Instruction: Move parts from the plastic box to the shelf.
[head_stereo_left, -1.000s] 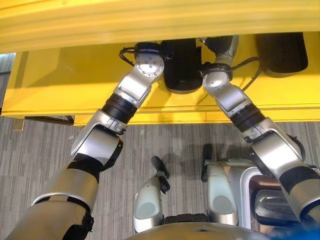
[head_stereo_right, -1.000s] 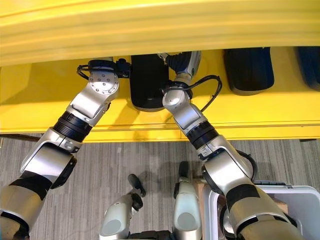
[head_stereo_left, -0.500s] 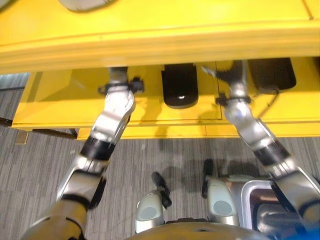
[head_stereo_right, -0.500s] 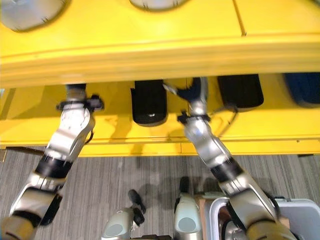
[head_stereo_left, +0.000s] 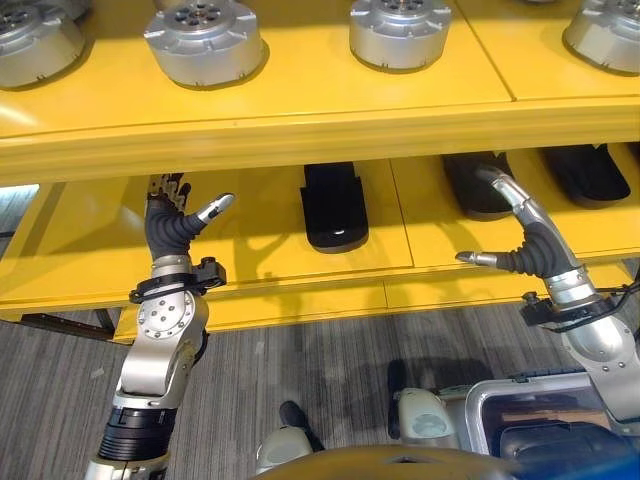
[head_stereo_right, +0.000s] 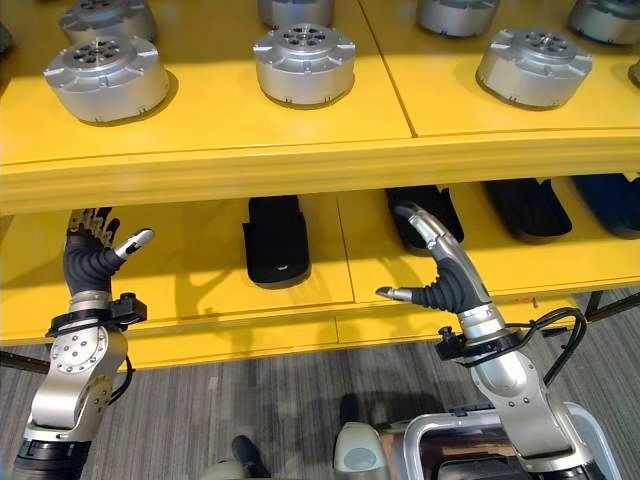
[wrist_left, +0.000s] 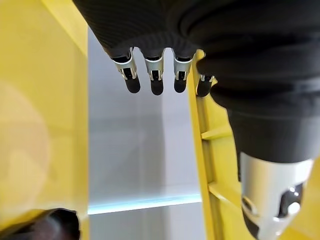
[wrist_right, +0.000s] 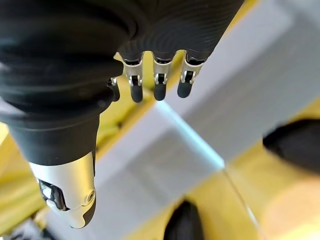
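Observation:
A black part (head_stereo_left: 335, 205) lies on the lower level of the yellow shelf (head_stereo_left: 300, 120), between my two hands. My left hand (head_stereo_left: 170, 225) is raised in front of that level, to the left of the part, fingers straight and empty. My right hand (head_stereo_left: 530, 240) hangs open to the right, thumb pointing inward, holding nothing. Straight fingertips (wrist_left: 152, 82) show in the left wrist view, and the right wrist view shows straight fingertips (wrist_right: 157, 82) too. The grey plastic box (head_stereo_left: 480, 395) sits on the floor at the lower right with a dark part (head_stereo_left: 560, 445) inside.
Two more black parts (head_stereo_left: 478, 185) (head_stereo_left: 590, 170) lie further right on the lower level. Several round silver parts (head_stereo_left: 205, 40) (head_stereo_right: 530, 65) stand on the upper level. The lower level has bare yellow surface left of the middle part. Grey carpet lies below.
Both hands have let go of the black part on the lower level, drawn back and spread apart. The camera has tilted up, bringing the upper level into view.

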